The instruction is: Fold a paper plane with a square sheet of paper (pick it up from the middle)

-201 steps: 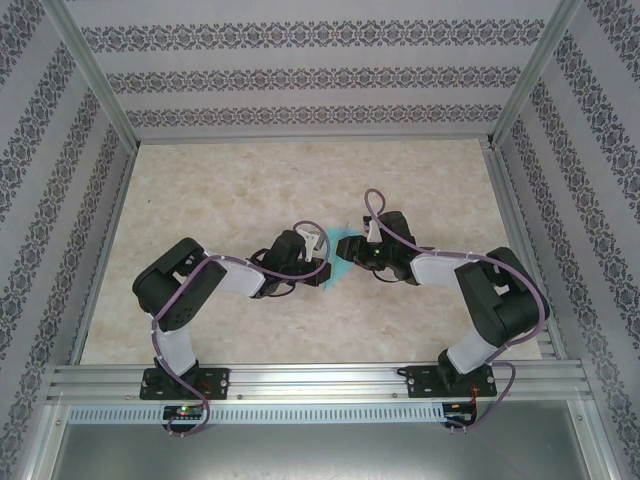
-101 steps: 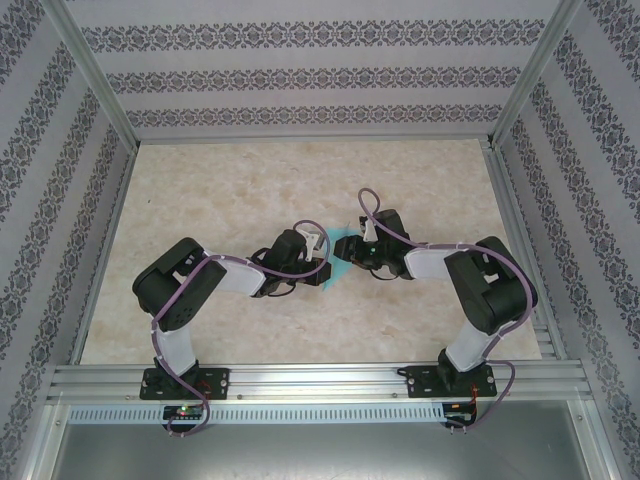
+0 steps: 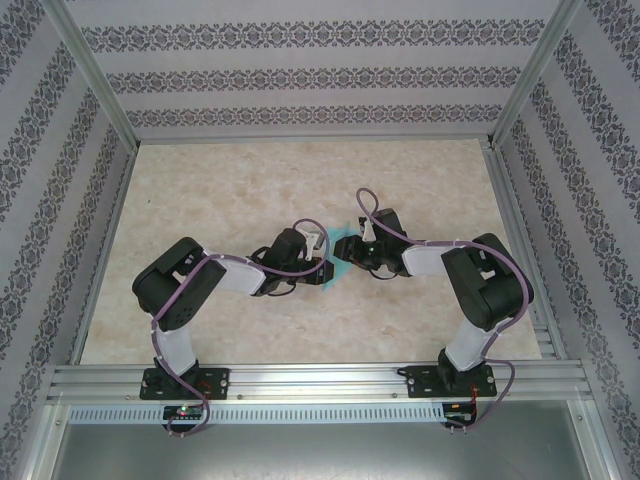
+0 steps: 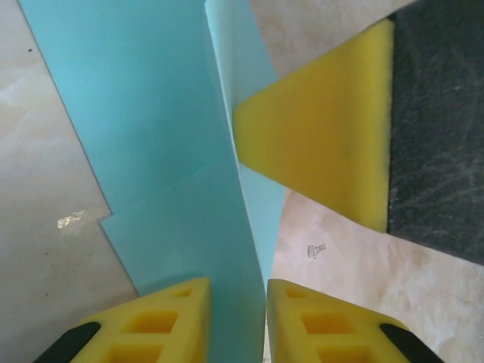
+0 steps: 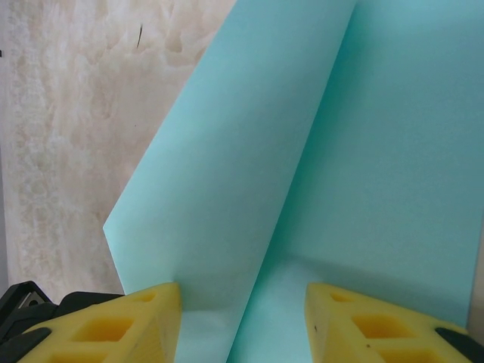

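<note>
Left wrist, paper plane (image 4: pixel 144 128), raised fold edge

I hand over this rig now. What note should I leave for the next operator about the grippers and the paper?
Left gripper: jaws slightly apart, astride the raised fold of the paper, not clamping it.
Right gripper: open wider, astride a crease of the same sheet.
Paper: on the table, between the two grippers.
Done: a lengthwise crease and overlapping flaps.
Left: probably the wings; check the shape first, much is hidden.
</note>
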Robot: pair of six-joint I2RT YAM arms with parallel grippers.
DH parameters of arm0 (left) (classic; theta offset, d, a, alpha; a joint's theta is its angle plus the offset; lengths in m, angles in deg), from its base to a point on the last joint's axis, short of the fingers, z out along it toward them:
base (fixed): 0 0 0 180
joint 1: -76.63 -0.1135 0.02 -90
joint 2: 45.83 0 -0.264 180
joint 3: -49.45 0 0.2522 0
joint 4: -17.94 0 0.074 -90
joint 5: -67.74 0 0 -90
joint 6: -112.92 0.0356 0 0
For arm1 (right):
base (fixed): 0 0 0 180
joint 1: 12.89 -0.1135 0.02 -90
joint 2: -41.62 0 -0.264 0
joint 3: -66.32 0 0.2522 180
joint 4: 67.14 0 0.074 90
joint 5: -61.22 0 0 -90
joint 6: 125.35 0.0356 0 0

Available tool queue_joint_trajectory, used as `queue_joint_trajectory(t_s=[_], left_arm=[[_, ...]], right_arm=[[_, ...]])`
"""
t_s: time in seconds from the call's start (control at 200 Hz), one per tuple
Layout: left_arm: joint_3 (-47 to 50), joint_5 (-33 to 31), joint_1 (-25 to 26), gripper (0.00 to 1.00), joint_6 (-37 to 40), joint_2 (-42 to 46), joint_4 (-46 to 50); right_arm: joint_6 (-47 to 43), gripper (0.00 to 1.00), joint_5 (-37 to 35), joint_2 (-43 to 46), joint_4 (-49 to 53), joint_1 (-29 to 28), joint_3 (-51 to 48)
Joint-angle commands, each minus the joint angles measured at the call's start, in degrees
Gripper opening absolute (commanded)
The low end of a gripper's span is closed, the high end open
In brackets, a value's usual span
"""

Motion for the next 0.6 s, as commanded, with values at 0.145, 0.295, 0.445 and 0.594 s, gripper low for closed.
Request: queue_joint_trajectory(t_s=[0.145, 0.295, 0.445, 0.594], left_arm=[[-1.55, 1.33, -0.87, 0.25, -0.17, -1.58, 1.04], [-0.27, 0.13, -1.61, 0.29, 0.68, 2.79, 3.78], [2.01, -2.31, -2.27, 0.37, 1.46, 9.07, 8.38], [3.94, -5.86, -2.67, 0.41, -0.28, 14.05, 10.88]], right_arm=[[0.01, 0.48, -3.49, -1.07, 2.95, -0.73, 1.37], [-0.06, 0.48, -6.18, -0.98, 6.35, -1.25, 2.2], [-0.18, 0.48, -9.55, -1.23, 10.14, -2.12, 3.45], [0.09, 0.48, -11.97, -2.1, 13.4, -3.16, 5.14]])
